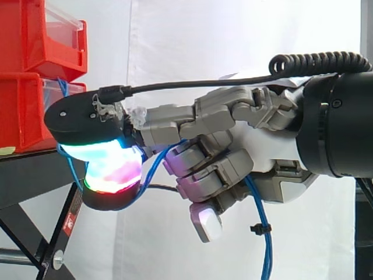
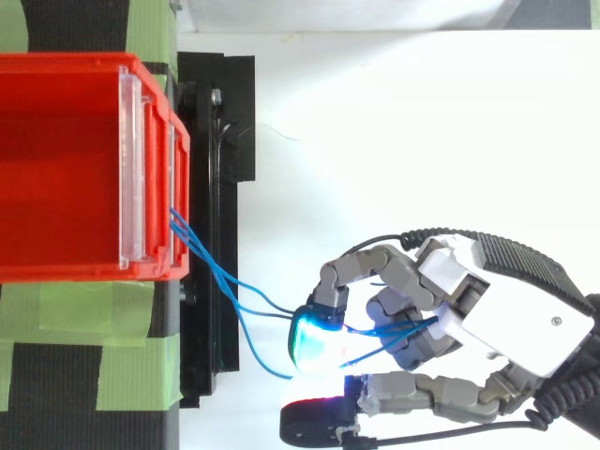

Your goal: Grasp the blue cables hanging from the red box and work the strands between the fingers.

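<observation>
The hand [image 1: 256,146] is curled shut round the blue cables [image 2: 234,281], out in front of the lower red bin [image 1: 23,111].
The blue cables come out of that bin's front, sag over the edge of the black stand [image 2: 220,141], then run between the curled fingers; one strand hangs down under the palm. The glowing fingertips [image 1: 108,163] are close to the stand's edge, maybe just apart from it, but that is hard to tell. There is open room under and beside the hand, before the white curtain [image 1: 204,35]. The upper red bin [image 1: 35,35] sits on the lower one.
</observation>
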Motion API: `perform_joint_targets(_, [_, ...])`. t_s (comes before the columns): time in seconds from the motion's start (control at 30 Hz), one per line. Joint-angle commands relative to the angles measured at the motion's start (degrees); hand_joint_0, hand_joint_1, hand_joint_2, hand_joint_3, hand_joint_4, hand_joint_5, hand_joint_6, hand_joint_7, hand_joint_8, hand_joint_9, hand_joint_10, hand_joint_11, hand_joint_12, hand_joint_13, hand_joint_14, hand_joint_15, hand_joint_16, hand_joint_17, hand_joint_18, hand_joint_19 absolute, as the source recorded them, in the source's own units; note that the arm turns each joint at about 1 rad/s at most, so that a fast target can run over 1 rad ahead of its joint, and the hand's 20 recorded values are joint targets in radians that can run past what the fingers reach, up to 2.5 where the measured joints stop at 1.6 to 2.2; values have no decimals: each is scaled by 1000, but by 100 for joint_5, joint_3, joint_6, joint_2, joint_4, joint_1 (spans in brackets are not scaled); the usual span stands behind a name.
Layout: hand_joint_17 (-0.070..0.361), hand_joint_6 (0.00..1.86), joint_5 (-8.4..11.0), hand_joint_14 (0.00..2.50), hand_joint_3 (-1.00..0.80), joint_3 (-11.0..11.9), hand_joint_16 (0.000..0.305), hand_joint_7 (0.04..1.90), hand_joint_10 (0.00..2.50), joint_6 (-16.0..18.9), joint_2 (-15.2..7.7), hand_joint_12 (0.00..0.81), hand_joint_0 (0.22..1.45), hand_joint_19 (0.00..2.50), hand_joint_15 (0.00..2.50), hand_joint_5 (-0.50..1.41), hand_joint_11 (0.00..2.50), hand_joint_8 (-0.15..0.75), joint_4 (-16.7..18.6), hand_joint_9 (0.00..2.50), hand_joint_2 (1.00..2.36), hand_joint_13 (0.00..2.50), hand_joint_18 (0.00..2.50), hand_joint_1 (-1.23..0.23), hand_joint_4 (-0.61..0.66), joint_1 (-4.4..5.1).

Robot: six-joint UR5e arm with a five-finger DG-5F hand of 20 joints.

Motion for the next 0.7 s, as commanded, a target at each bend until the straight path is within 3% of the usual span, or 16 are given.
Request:
perform_joint_targets(0.0, [149,1159,0,2500,134,-1,198,1211,2500,-1,0,537,862,795,1566,172,2500,369,-42,1558,1001,1757,2045,-671,413,-4])
perform_joint_targets(0.67, [149,1178,0,2500,115,-1,198,1200,2500,-1,0,537,852,795,1566,172,2500,369,-42,1558,1017,1757,2045,-669,422,5])
